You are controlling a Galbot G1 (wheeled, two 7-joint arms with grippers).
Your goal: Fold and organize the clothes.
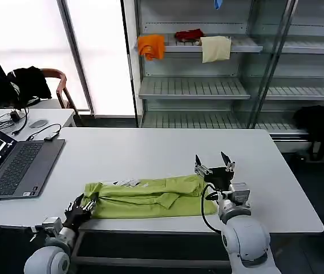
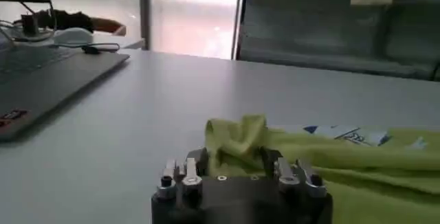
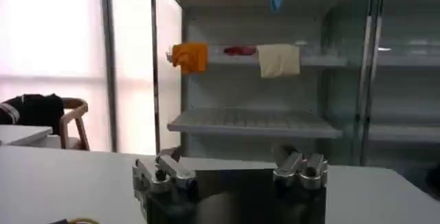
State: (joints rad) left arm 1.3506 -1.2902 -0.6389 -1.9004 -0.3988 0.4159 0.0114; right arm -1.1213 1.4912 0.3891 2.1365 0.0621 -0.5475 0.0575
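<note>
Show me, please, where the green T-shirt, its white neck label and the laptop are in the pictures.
green T-shirt (image 1: 150,200): head view, on the middle of the folded fabric.
white neck label (image 2: 347,135): left wrist view, on the printed tag lying on the shirt.
laptop (image 1: 19,165): head view, on the keyboard.

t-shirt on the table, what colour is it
Lime yellow-green T-shirt, clearest in the head view.
</note>
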